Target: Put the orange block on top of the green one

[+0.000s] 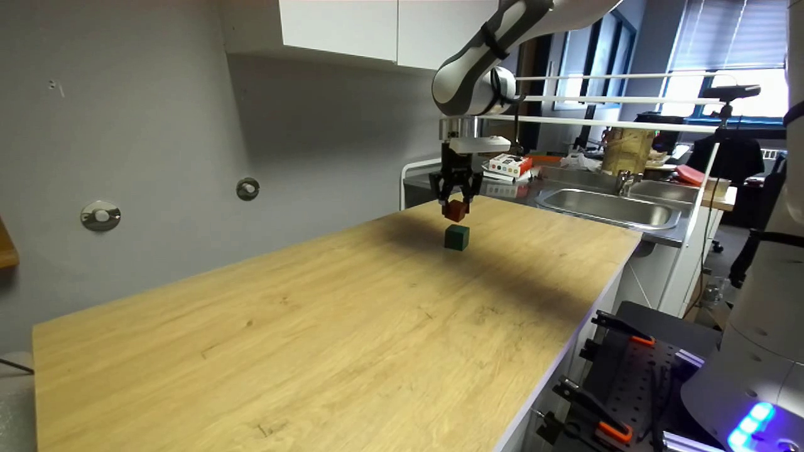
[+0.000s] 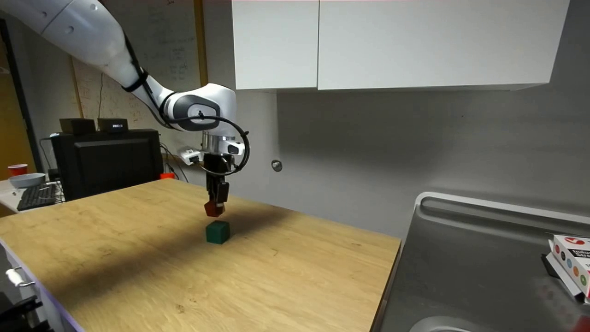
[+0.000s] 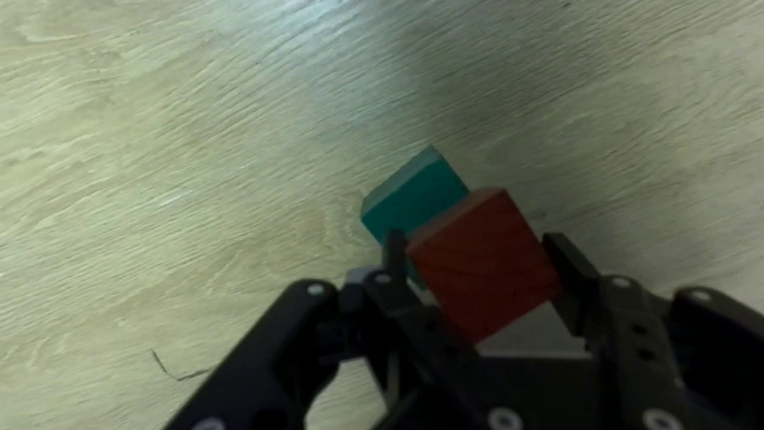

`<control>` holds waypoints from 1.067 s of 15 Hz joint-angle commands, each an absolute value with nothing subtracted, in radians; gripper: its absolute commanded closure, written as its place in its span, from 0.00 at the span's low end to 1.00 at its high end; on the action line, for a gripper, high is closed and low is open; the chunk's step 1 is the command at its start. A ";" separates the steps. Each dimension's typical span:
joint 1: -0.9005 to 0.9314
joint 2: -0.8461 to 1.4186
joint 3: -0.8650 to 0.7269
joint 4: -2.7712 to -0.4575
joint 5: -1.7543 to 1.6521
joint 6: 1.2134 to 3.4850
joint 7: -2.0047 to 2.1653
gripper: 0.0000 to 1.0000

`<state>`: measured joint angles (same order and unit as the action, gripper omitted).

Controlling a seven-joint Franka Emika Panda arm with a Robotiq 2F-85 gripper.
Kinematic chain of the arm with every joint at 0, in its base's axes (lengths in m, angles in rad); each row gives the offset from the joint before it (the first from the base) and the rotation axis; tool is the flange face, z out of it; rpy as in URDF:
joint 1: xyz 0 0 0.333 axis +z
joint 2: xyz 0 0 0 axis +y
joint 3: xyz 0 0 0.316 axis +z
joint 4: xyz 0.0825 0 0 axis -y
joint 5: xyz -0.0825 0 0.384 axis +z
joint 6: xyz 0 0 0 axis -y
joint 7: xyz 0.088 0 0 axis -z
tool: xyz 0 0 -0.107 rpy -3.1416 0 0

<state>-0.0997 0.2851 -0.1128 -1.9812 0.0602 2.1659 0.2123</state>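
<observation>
"Count?"
"I've one orange block (image 1: 456, 211) pinched in my one hand (image 1: 456, 209), right of centre in an exterior view; one green block (image 1: 456, 238) just below, apart."
"Edges?"
"One table (image 1: 282, 339), spreading wide lower left, its edge slanting down lower right."

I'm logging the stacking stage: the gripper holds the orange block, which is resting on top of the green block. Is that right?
Not quite: the gripper does hold the orange block, but that block isn't resting on the green block; both exterior views show a gap between the two blocks.
</observation>
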 commanded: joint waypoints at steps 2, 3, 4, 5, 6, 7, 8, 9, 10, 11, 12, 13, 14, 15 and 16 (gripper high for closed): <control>-0.103 0.336 -0.123 -1.929 0.052 2.128 0.211 0.66; -0.102 0.342 -0.124 -1.930 0.052 2.128 0.211 0.66; -0.101 0.349 -0.124 -1.932 0.052 2.126 0.212 0.66; -0.101 0.354 -0.124 -1.935 0.051 2.124 0.213 0.66; -0.101 0.360 -0.125 -1.936 0.050 2.123 0.214 0.66; -0.101 0.366 -0.126 -1.936 0.048 2.121 0.215 0.66; -0.100 0.368 -0.127 -1.934 0.047 2.117 0.218 0.50; -0.100 0.369 -0.129 -1.930 0.045 2.114 0.218 0.16; -0.101 0.371 -0.129 -1.928 0.045 2.110 0.218 0.15; -0.102 0.372 -0.129 -1.926 0.048 2.107 0.217 0.10; -0.102 0.373 -0.129 -1.923 0.049 2.099 0.215 0.03; -0.102 0.373 -0.128 -1.922 0.051 2.093 0.214 0.00; -0.101 0.373 -0.128 -1.918 0.049 2.084 0.214 0.00; -0.099 0.370 -0.128 -1.916 0.046 2.078 0.216 0.00; -0.094 0.365 -0.130 -1.915 0.039 2.067 0.226 0.00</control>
